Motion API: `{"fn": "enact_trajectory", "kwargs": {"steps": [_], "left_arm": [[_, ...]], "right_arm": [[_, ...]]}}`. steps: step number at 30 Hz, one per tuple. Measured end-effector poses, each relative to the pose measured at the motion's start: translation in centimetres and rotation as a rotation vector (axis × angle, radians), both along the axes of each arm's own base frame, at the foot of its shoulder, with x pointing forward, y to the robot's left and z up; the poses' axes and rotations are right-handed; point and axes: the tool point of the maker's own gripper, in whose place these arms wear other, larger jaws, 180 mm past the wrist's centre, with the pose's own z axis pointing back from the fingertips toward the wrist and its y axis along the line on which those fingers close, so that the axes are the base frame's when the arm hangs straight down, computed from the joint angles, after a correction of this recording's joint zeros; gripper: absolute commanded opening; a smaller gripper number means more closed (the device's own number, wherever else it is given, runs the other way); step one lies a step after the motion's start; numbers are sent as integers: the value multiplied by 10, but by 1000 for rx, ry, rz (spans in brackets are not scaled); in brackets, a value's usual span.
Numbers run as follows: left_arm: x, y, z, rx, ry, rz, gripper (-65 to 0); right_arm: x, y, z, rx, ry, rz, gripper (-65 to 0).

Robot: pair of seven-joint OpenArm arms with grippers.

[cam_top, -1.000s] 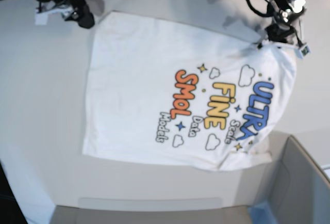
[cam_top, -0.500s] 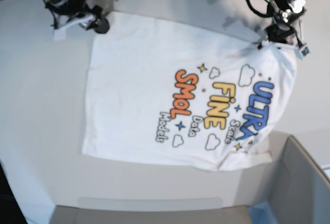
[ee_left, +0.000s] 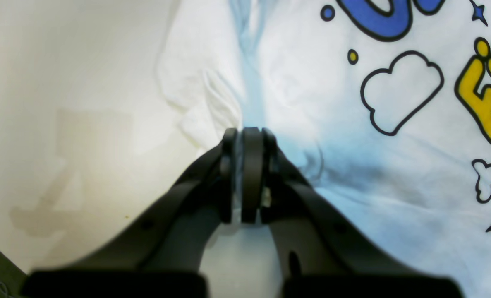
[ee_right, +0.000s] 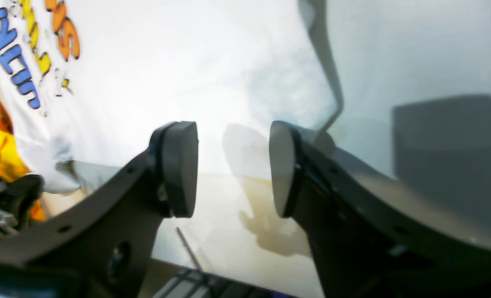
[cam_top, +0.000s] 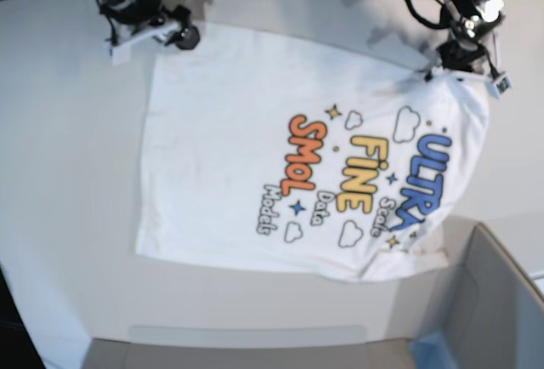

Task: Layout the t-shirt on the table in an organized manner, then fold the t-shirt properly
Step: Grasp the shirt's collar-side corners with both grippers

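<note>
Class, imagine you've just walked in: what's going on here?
A two-armed robot is working on a white T-shirt with a colourful print, spread on a table. Its left gripper is closed on the shirt near the edge. Its right gripper is open over the shirt's far corner, holding nothing. The shirt isn't folded yet.

1. The white t-shirt carries the word "ULTRA" in blue letters.
2. The same shirt reads "FINE" in yellow letters.
3. "SMOL" stands on it in orange letters.
4. Small outlined lettering on the shirt says "Scale", beside the blue word.
5. More small lettering on the shirt says "Data".
6. "Models" is printed small on the shirt too, near the orange word.
</note>
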Motion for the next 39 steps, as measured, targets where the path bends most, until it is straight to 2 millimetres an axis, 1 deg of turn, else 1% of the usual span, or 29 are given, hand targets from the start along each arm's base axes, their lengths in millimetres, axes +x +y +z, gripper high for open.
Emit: {"fn": "enact_trajectory", "kwargs": {"steps": [4, 5, 8, 10, 14, 17, 19, 21, 23, 27, 31, 32, 34, 38, 39], "left_arm": [[0, 0, 0, 0, 0, 0, -643], [0, 0, 0, 1, 0, 0, -643], [0, 0, 0, 0, 0, 0, -643], [0, 1, 0, 2, 0, 0, -643], [0, 2, 1, 5, 0, -2, -643], [0, 2, 1, 6, -1, -2, -643], [0, 1, 1, 5, 1, -2, -643], [0, 1, 1, 6, 0, -3, -643], [1, 0, 0, 3, 0, -6, -643], [1, -1, 0, 1, 0, -6, -643], [0, 0, 0, 2, 1, -2, -643], [0, 0, 0, 2, 0, -2, -643], [0, 0, 0, 2, 1, -2, -643], [0, 0, 0, 2, 0, -2, -643], [0, 0, 0, 2, 0, -1, -643]], "right_arm": [[7, -11, 0, -63, -35, -25, -370], [7, -11, -1, -64, -32, -25, -370], [-3, -14, -1, -62, -15, -32, -370], [-12, -25, -1, -84, 6, -56, -370], [-14, -42, 2, -86, 0, -106, -370], [-23, -48, 1, -83, 22, -118, -370], [-24, -50, -3, -81, 30, -111, -370], [-15, -48, -6, -64, 16, -115, -370], [-5, -40, -11, -41, -7, -105, -370], [4, -24, -18, -21, -18, -62, -370], [9, -6, -18, -21, -41, -13, -376], [9, -3, -18, -15, -41, -5, -388], [7, 1, -19, -6, -34, 2, -442], [4, -3, -23, -20, -14, 0, -606], [4, -4, -23, -27, -16, -1, -637]]}}
